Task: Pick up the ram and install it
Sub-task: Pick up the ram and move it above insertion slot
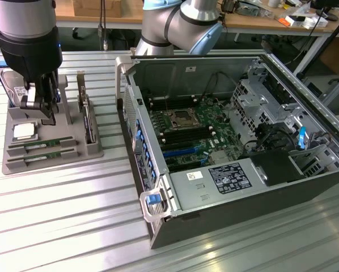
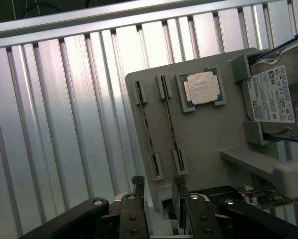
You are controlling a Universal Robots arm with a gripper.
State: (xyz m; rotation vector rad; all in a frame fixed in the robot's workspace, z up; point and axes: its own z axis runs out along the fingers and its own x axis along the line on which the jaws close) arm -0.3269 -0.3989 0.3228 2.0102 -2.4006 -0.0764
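Over on the exterior view's left, the gripper (image 1: 40,110) hangs above the gray tray (image 1: 11,164), and its pincer is partly open, with the fingers (image 2: 134,211) a little apart and bare tray showing between them. It is closed on nothing at this moment.

And there's the ram (image 1: 43,144), seated on its edge in a tray slot just beside the square CPU (image 1: 23,131). Its long axis runs across the tray, roughly along the exterior view's left-to-right line, with the right end tipped slightly away. A second stick (image 1: 43,156) lies parallel in the next slot, on the side away from the CPU.

From the wrist, the ram (image 2: 170,124) shows as a thin dark line, one end pointing toward the gripper (image 2: 158,186) and the other toward the tray's far edge. The second stick (image 2: 146,129) runs alongside it. The CPU (image 2: 204,88) sits flat, and the hard drive (image 2: 276,97) stands at the tray's end.

Off to the exterior view's right, the computer case (image 1: 232,187) lies open on the ribbed table (image 1: 73,226), motherboard (image 1: 183,127) exposed.
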